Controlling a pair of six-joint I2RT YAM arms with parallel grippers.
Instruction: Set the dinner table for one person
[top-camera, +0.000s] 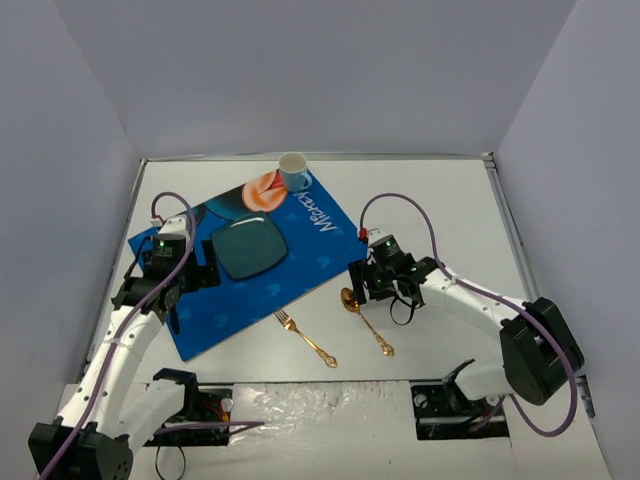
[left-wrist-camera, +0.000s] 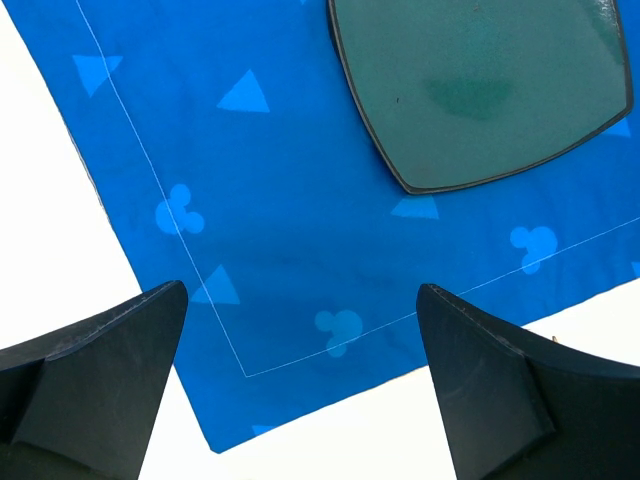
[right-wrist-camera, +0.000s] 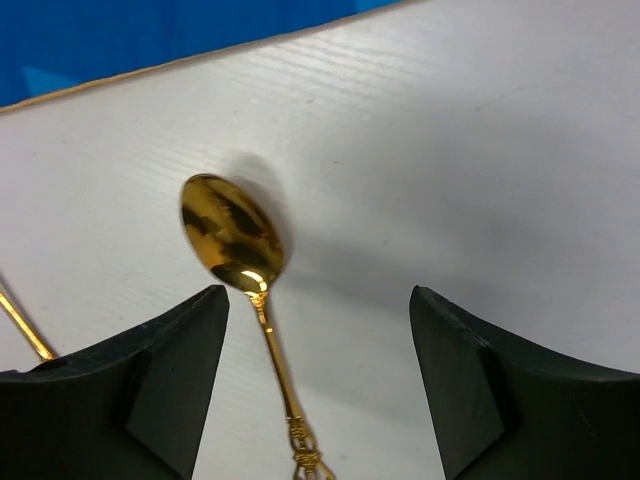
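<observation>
The white dinner table (top-camera: 440, 200) carries a blue Mickey-print placemat (top-camera: 300, 265), lying askew. A dark teal square plate (top-camera: 248, 248) sits on the placemat, and a light blue cup (top-camera: 293, 171) stands at its far edge. A gold fork (top-camera: 306, 338) and a gold spoon (top-camera: 366, 322) lie on the bare table near the placemat's front edge. My left gripper (top-camera: 203, 272) hovers open and empty over the placemat (left-wrist-camera: 280, 200), left of the plate (left-wrist-camera: 480, 90). My right gripper (top-camera: 360, 280) is open just above the spoon (right-wrist-camera: 235, 235), whose handle runs between the fingers.
White walls enclose the table on three sides, with a metal strip along its edges. The fork's handle (right-wrist-camera: 25, 325) shows left of the spoon in the right wrist view. The placemat's near corner lies below the left gripper (left-wrist-camera: 300, 300). Cables loop beside both arms.
</observation>
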